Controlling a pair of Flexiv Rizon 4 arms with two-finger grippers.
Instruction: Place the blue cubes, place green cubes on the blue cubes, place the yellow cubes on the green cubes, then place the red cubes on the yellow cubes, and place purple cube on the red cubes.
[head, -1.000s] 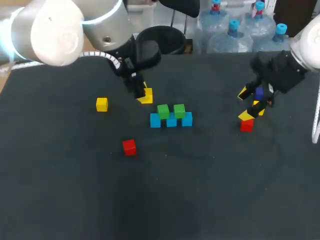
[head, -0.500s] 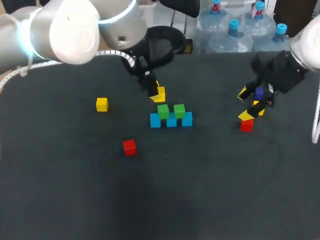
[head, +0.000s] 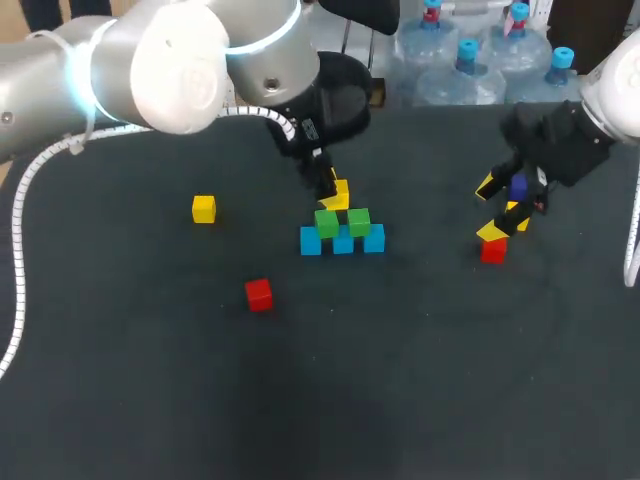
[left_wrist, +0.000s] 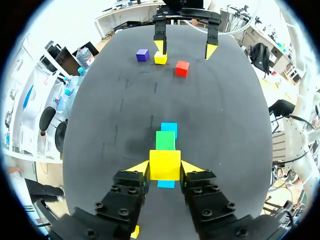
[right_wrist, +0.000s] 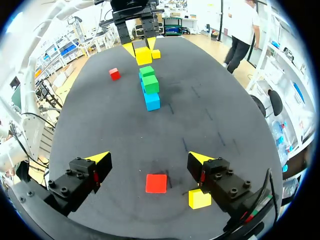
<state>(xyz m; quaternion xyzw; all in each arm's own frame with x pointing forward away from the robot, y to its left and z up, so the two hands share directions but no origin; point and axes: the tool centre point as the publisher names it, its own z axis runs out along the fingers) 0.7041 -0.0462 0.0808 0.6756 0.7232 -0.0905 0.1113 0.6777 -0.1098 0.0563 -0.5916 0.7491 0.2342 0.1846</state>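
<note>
Three blue cubes (head: 343, 242) form a row at mid-table, with two green cubes (head: 326, 223) on top. My left gripper (head: 337, 194) is shut on a yellow cube (left_wrist: 165, 164) just above and behind the green cubes (left_wrist: 165, 140). Another yellow cube (head: 204, 208) lies to the left, and a red cube (head: 259, 294) sits in front of it. At the right, my right gripper (right_wrist: 149, 160) hangs open above a red cube (right_wrist: 156, 183), with a yellow cube (right_wrist: 199, 198) beside one of its fingers. A purple cube (left_wrist: 142, 55) lies just beyond them.
The table (head: 420, 380) is a dark mat. The right-hand cubes (head: 493, 251) lie close under my right arm. My left arm sweeps in from the back left over the table.
My left gripper has carried the yellow cube to the right, from beside the row to just over the green cubes. The right arm has stayed still.
</note>
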